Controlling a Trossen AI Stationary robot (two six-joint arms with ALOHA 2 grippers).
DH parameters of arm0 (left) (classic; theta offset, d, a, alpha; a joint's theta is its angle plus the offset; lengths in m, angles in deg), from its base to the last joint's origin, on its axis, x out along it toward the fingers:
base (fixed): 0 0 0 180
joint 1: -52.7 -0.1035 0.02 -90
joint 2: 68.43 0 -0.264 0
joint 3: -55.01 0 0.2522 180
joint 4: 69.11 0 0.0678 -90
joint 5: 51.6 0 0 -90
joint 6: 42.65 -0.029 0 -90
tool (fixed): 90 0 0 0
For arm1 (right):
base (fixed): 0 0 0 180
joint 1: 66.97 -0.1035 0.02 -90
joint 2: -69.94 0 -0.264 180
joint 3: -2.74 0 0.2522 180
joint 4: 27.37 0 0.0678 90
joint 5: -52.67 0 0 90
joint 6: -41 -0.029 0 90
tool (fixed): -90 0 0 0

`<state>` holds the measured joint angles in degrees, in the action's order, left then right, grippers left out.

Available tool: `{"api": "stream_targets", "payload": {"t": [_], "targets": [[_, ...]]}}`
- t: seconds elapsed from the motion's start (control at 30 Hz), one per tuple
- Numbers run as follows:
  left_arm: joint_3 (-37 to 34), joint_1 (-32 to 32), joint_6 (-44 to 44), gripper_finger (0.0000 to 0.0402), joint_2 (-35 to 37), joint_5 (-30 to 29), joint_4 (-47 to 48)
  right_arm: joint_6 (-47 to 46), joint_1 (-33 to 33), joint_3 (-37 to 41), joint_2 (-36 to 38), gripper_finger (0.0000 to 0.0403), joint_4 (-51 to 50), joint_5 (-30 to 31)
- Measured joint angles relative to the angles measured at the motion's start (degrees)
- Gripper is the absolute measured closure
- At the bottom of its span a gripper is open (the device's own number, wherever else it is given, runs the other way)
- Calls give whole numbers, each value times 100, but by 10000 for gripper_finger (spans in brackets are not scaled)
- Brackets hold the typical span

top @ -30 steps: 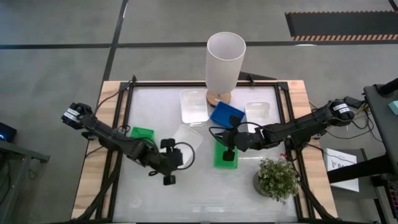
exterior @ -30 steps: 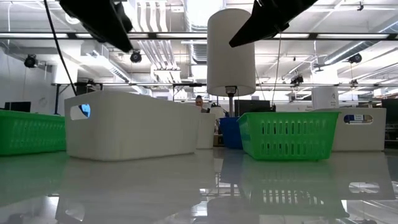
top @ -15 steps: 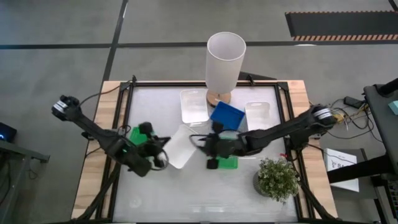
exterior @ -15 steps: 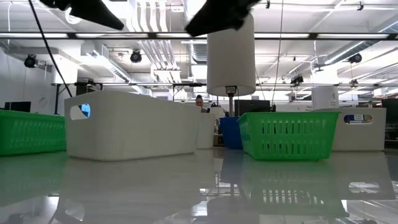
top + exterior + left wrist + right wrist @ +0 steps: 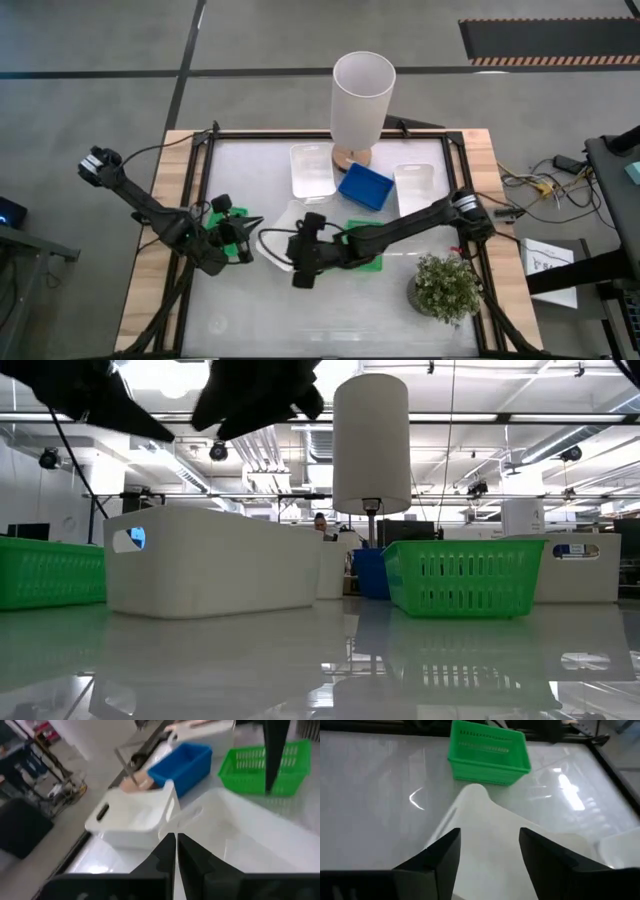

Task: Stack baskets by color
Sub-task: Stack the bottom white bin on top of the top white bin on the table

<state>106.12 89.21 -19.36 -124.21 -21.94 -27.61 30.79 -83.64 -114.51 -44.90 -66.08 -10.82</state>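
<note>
Right gripper [image 5: 303,268] hangs over the near edge of the white basket [image 5: 292,222] mid-desk, fingers wide with nothing in them, probably lined up to straddle its wall. Left gripper [image 5: 243,237], fingers pinched shut and empty, sits just left of that basket, beside a green basket [image 5: 222,214].

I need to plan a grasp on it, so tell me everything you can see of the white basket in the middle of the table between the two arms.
The white basket is a shallow, smooth-walled rectangular tub of opaque white plastic with rounded corners and a slot handle in one end wall. It stands upright and empty on the glossy table, turned at an angle to its edges. The right gripper, open, hangs over its near rim; the left gripper, shut, sits beside it. No contact shows.
</note>
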Motion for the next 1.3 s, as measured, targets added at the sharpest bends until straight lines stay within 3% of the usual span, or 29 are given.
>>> {"api": "stream_targets", "payload": {"t": [0.17, 0.33, 0.53, 0.73, 0.93, 1.03, 1.3], "targets": [[207, 40, -418, 400, 459, 52, -102, -176, 0, -724, -576, 208, -324, -24], [49, 341, -482, 400, 847, 604, -518, -265, 2, -1519, -1209, 209, -674, -212], [-33, 610, -588, 400, 976, 625, -524, -289, 4, -2319, -1808, 207, -915, -272], [-37, 643, -594, 400, 970, 624, -523, -512, 25, -2758, -2244, 211, -1172, -254], [-37, 640, -595, 400, 926, 603, -528, -637, 57, -2720, -2309, 222, -1240, -252], [-37, 640, -586, 400, 904, 603, -531, -629, 57, -2714, -2309, 252, -1248, -274], [-31, 636, -579, 400, 902, 605, -628, -529, 59, -2699, -2424, 383, -1178, -388]]}}
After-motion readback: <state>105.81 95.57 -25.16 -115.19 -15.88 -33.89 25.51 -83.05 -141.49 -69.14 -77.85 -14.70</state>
